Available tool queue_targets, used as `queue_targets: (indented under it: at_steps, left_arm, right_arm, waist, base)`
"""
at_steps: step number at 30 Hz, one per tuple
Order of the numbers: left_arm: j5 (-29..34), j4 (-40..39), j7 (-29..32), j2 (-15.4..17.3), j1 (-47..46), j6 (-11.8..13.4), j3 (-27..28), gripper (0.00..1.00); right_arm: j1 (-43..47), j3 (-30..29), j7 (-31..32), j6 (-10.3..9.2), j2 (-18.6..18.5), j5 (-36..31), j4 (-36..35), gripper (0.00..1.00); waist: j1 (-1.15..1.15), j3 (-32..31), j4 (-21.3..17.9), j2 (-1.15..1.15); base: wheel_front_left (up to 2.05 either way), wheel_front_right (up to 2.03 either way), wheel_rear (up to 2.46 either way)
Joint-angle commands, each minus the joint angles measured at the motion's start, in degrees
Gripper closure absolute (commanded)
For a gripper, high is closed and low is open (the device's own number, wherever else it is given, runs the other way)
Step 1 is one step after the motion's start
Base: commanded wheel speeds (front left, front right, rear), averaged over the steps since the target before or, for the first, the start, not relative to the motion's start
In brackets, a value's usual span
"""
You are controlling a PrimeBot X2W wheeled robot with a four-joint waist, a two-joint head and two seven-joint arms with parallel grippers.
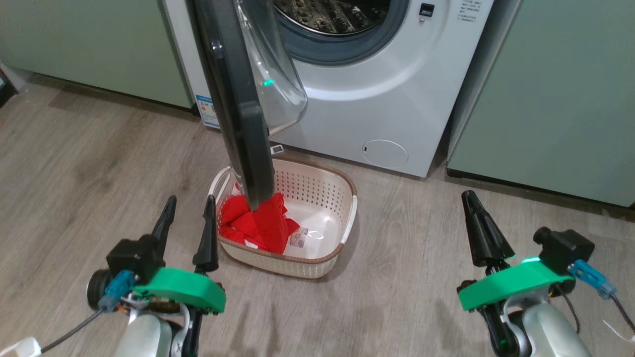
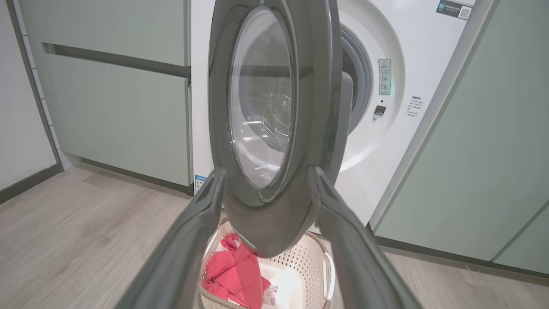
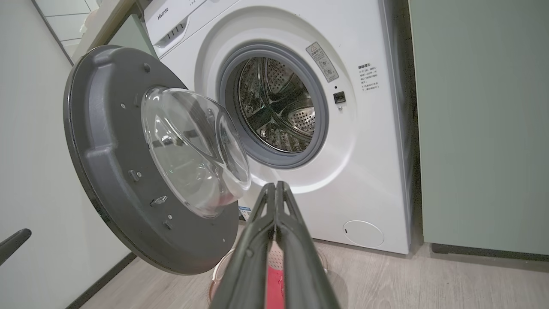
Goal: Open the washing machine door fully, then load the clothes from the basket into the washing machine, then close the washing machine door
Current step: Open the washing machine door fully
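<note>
Half-open washing machine door (image 1: 238, 109), seen edge-on from the head camera: its black rim stands out from the washing machine (image 1: 397, 99) at about a right angle, with the clear glass bowl facing the steel drum (image 3: 279, 107). The door's lower edge hangs over the clothes (image 1: 258, 223), a red heap at the left end of the basket (image 1: 342, 198), which sits on the wooden floor (image 1: 74, 163) just in front of the machine.

We judge the step in hand to be turning to load the clothes from the basket.

The left claw (image 1: 191, 199) is spread wide, near the basket's left end and touching nothing. The right claw (image 1: 470, 198) is pressed together and empty, well apart from the basket.

Legible writing: "Hisense" (image 3: 162, 16) on the top panel. We cannot read the warning label (image 3: 321, 62), the blue-edged sticker (image 1: 207, 110) or the label (image 1: 299, 239) on the basket's bottom.
</note>
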Motion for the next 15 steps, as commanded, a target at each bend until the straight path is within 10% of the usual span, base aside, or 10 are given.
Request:
queue_targets:
  at_steps: [1, 3, 4, 5, 6, 15]
  left_arm:
    - [0.4, -1.5, -0.6, 0.5, -1.5, -0.1, 2.2, 0.00]
    - [0.3, -1.2, -0.6, 0.5, -1.3, -0.2, 2.2, 0.00]
    - [0.3, -1.2, -0.6, 0.5, -1.2, -0.2, 2.2, 0.00]
    - [0.2, -1.2, -0.6, 0.5, -1.1, -0.2, 2.1, 0.00]
    - [0.2, -1.1, -0.6, 0.5, -1.0, -0.3, 2.1, 0.00]
    - [0.0, -0.9, -0.6, 0.5, -0.6, -0.2, 2.0, 0.00]
  right_arm:
    - [-1.9, 0.6, -0.5, 0.00, 0.3, -1.8, -2.6, 1.00]
    - [-1.4, -0.5, -0.5, 0.00, 0.8, -3.0, -2.9, 1.00]
    - [-1.3, -1.3, -0.5, 0.00, 1.0, -3.3, -3.0, 0.81]
    - [-1.3, -1.7, -0.5, 0.00, 1.2, -3.6, -3.2, 0.29]
    - [-1.2, -1.7, -0.5, 0.00, 1.3, -3.6, -3.1, 0.01]
    - [-1.0, -1.7, -0.5, 0.00, 1.7, -4.6, -2.4, 0.00]
  waist:
    - [0.00, 0.1, -0.3, 0.00]
    - [0.00, 0.1, -0.5, 0.00]
    - [0.00, 0.1, -0.6, 0.00]
    - [0.00, 0.2, -0.6, 0.00]
    - [0.00, 0.2, -0.6, 0.00]
    - [0.00, -0.2, -0.4, 0.00]
  base:
    - [0.00, 0.00, 0.00]
    - [0.00, 0.00, 0.00]
    - [0.00, 0.00, 0.00]
    - [0.00, 0.00, 0.00]
    - [0.00, 0.00, 0.00]
    - [0.00, 0.00, 0.00]
